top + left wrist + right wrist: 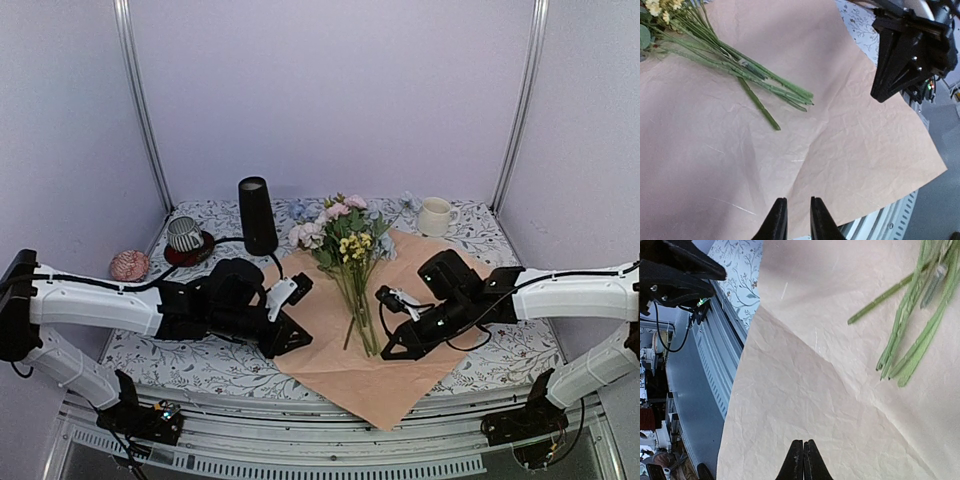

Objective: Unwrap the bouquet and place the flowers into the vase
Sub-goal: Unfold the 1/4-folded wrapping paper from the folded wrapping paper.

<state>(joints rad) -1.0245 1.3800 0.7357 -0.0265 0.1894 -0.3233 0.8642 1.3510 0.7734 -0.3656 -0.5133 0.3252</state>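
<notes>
Lengthwise, the flowers [352,270] lie near-to-far between both arms, stem ends nearest the shut, empty right hand [803,442]; left hand [796,202] barely parted.

I'm seeing the bouquet's paper [345,375] lying opened out flat on the counter [170,365], tan side facing up and creased, with its near corner hanging over the counter's front edge. The flowers [345,245] are lying on it in a loose bundle, their pink, white, pale blue and small yellow blooms pointing toward the far side and their long green stems [757,75] fanning toward me across the paper's middle. The vase [257,215], a tall, slim matte-black cylinder, is standing upright on the counter just left of the blooms, beside the paper's far left edge.
</notes>
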